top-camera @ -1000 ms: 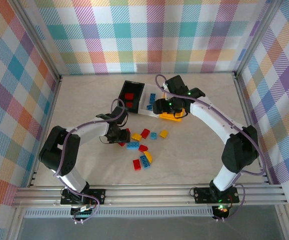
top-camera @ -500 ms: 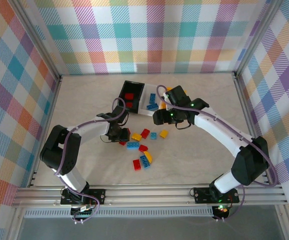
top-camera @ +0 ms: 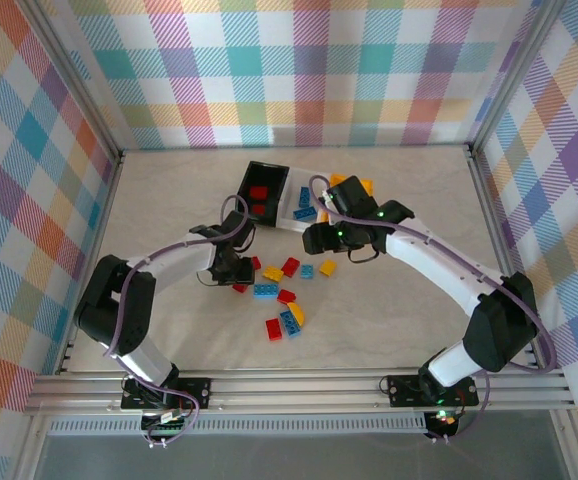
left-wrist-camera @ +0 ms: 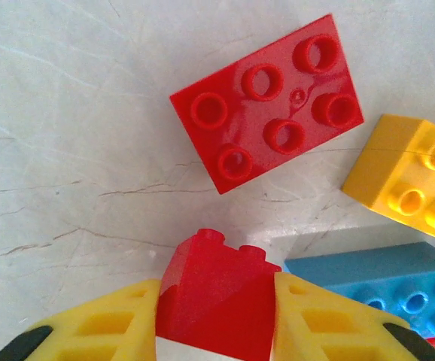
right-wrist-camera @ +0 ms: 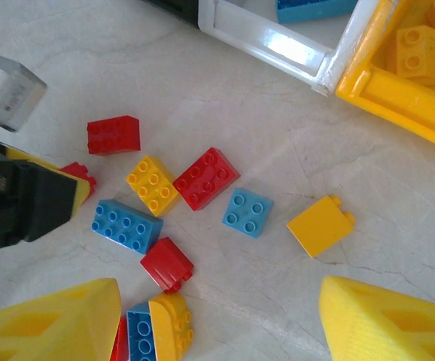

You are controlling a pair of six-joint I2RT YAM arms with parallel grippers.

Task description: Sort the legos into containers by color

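My left gripper (left-wrist-camera: pixel 217 308) is shut on a small red sloped lego (left-wrist-camera: pixel 219 289) low over the table, left of the pile (top-camera: pixel 241 272). Just beyond it lie a flat red brick (left-wrist-camera: pixel 266 101), a yellow brick (left-wrist-camera: pixel 409 177) and a blue brick (left-wrist-camera: pixel 375 282). My right gripper (right-wrist-camera: pixel 217 316) hangs open and empty above loose legos: a blue square one (right-wrist-camera: pixel 247 212), a yellow one (right-wrist-camera: pixel 320 225) and a red one (right-wrist-camera: pixel 166 263). The black container (top-camera: pixel 264 190) holds red bricks, the white container (top-camera: pixel 304 205) blue ones, and the yellow container (top-camera: pixel 349 190) yellow ones.
More legos lie near the front: a red one (top-camera: pixel 274 329) and a blue-and-yellow pair (top-camera: pixel 293 318). The left arm's black body (right-wrist-camera: pixel 22 207) sits at the left of the right wrist view. Checked walls enclose the table.
My left gripper has closed on the red sloped lego. My right arm has come away from the yellow container and now hangs over the loose pile.
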